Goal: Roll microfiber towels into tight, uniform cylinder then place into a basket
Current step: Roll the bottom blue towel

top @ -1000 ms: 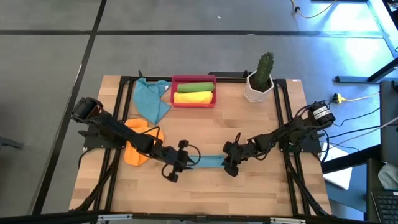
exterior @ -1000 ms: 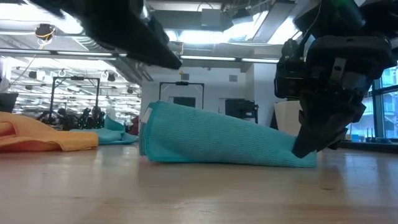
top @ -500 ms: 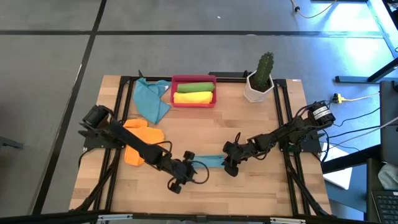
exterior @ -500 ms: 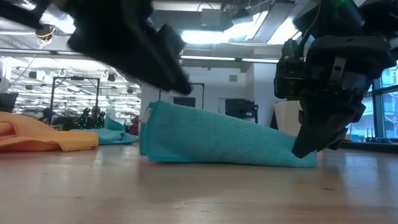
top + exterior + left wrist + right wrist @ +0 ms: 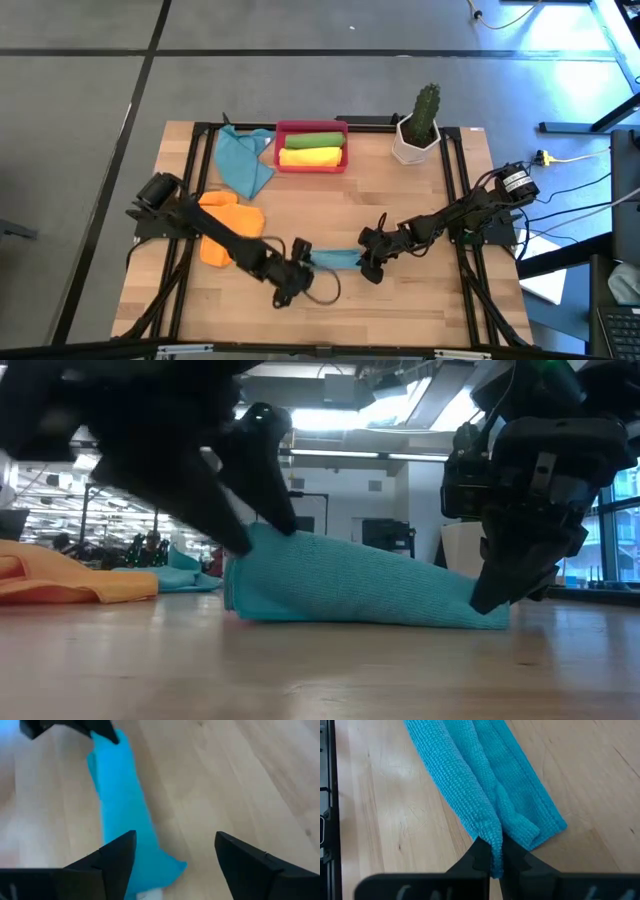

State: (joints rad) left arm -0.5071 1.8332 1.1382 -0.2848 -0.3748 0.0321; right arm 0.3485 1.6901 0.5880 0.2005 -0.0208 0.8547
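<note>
- The teal towel (image 5: 335, 259) lies lengthwise between your 2 pincers, near the table's front edge.
- Right pincer (image 5: 491, 856) is clenched on 1 end.
- Left pincer (image 5: 172, 857) is released, straddling the opposite end.

Wooden table (image 5: 400, 210): teal towel (image 5: 335, 259), orange towel (image 5: 228, 212), basket (image 5: 311, 165), cactus pot (image 5: 415, 145).

An open lab hall: ceiling strip lights (image 5: 330, 420), metal rigs (image 5: 110, 510), grey floor (image 5: 300, 80).
</note>
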